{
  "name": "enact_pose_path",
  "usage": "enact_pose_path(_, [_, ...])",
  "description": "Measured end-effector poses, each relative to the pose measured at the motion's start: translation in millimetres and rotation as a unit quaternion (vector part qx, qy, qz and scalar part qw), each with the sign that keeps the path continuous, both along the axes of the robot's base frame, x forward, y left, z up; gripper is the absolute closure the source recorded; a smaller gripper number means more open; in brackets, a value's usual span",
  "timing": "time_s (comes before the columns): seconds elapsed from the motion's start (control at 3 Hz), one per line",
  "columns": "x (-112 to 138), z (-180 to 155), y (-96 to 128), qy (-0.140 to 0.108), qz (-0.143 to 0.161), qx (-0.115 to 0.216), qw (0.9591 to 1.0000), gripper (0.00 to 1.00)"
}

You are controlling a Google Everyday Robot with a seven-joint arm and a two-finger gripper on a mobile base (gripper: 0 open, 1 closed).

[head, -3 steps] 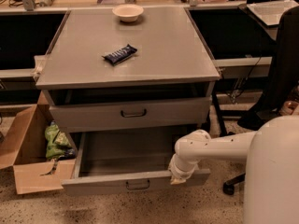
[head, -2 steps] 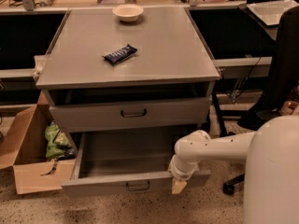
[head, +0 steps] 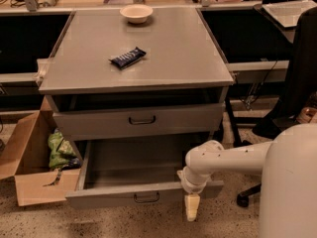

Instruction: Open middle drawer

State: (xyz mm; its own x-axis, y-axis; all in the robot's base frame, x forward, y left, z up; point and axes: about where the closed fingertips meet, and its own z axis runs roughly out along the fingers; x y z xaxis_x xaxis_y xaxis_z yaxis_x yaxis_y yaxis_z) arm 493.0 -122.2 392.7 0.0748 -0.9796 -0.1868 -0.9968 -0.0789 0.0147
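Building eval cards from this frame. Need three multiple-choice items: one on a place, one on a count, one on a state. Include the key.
1. Where is the gripper?
A) above the black office chair
B) at the front right corner of the wide grey metal middle drawer
C) inside the cardboard box

2. How many things lie on the grey cabinet top?
A) none
B) two
C) five

3. The middle drawer is:
A) pulled out
B) shut flush
C) lifted out onto the floor

Key:
1 B, it hangs just in front of that drawer's right front corner.
2 B, only a white bowl and a dark wrapped snack bar lie there.
3 A, its bare inside floor shows.
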Motion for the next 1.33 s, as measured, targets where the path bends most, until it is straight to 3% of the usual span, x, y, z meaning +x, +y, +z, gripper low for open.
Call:
enact_pose_path(0.33, [-16, -7, -5, 0.013, -0.003, 0.004, 0.9999, 0.0])
enact_pose_path(0.67, [-38, -7, -10, 0.019, -0.007, -0.003, 0.9998, 0.18])
enact_pose_path(1.33, [-42, -2, -11, 0.022, -0.007, -0.005, 0.9997, 0.66])
